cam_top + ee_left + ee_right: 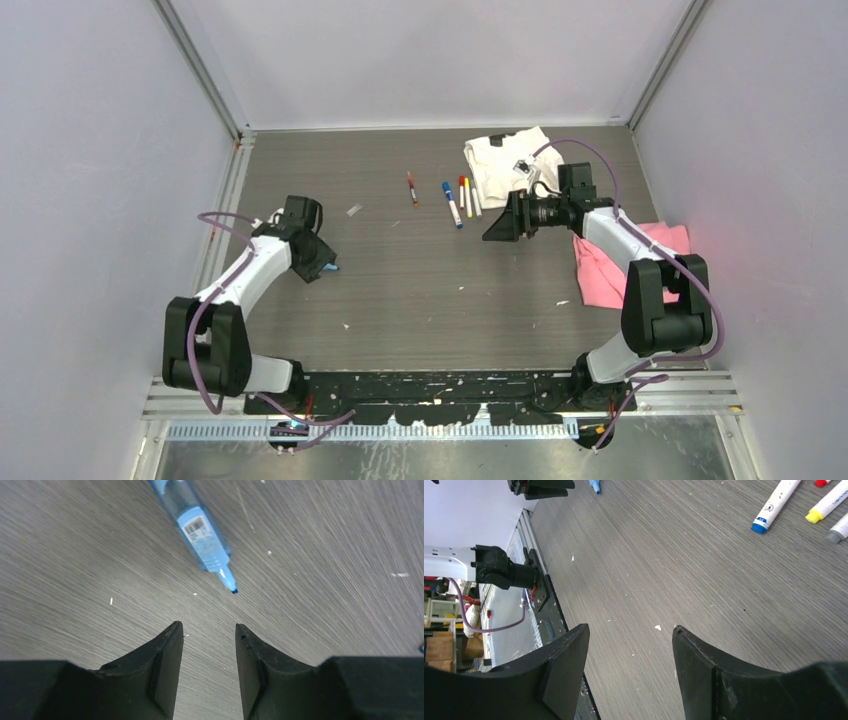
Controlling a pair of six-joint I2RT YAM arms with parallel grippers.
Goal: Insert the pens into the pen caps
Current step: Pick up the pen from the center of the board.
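The grey wood-grain table (420, 300) carries a white cloth (500, 165) at the far right and a pink cloth (605, 270) nearer the right arm; neither is part of the job.

The right gripper (630, 628) hangs above bare table near the middle, with its fingers spread and nothing between them. The left gripper (207, 626) is low over the left side of the table, its fingers parted with a clear gap and likewise empty.

Most of the work looks done. Near the white cloth lies a tight group of white pens wearing coloured ends: a blue-capped pen (452, 203), a red-capped pen (462, 190), a yellow-capped pen (469, 198) and, beside them in the right wrist view, a grey-ended pen (840, 529). A dark red pen (411, 188) lies a little to their left. It is too small to tell whether it is capped.

The light blue pen (200, 527) is what remains. It lies flat on the table just ahead of the left fingertips, its bare tip pointing back toward them, so it has no cap on. No matching light blue cap can be made out with certainty in any view. By my reading, this pen has not yet been picked up, and finding and fitting its cap is the step left.
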